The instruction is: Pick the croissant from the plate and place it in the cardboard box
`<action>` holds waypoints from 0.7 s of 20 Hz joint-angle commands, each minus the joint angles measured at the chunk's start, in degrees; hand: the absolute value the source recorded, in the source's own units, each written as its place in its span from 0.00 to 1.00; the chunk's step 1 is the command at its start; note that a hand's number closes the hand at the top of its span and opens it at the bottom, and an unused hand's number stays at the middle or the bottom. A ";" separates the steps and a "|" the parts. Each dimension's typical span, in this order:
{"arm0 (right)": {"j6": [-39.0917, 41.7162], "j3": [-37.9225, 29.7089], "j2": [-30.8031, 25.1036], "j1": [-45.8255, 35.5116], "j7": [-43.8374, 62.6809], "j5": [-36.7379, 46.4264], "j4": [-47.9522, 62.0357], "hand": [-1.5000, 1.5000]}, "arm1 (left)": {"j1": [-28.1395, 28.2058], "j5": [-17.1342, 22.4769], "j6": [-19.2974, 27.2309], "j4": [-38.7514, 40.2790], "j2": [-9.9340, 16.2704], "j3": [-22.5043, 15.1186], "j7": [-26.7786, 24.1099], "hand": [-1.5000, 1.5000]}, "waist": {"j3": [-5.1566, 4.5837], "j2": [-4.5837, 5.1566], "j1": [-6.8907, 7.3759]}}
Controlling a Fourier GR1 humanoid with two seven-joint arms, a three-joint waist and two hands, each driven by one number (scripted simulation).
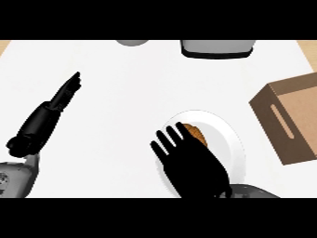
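A brown croissant (196,134) lies on a white plate (229,135) right of the counter's middle. My right hand (192,165) hovers over the plate's near left part, its fingers straight and spread, their tips reaching the croissant and hiding part of it. Whether they touch it I cannot tell. The cardboard box (305,118) stands at the right edge, beyond the plate. My left hand (48,118) rests at the left with its fingers straight, pointing up and away, holding nothing.
At the far edge stand a grey appliance (215,48) and part of a grey round object (132,42). The white counter (133,93) lies bare between the two hands.
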 commanded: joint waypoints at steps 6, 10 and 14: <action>-2.73 -1.04 2.92 1.34 -5.25 10.33 6.00 0.00 | 1.24 -0.09 -3.92 -2.56 -0.93 2.48 1.01 0.50 | 0.01 0.03 0.12; -6.45 -0.09 1.66 1.26 -10.11 14.63 11.44 0.00 | -3.82 -2.40 -2.50 -0.47 -2.88 2.50 3.74 0.50 | 0.02 0.08 0.07; -3.55 -3.33 1.77 1.46 -11.36 16.88 11.27 0.00 | -0.53 -3.72 -2.57 -3.25 -3.92 2.40 3.19 0.50 | 0.02 0.01 0.13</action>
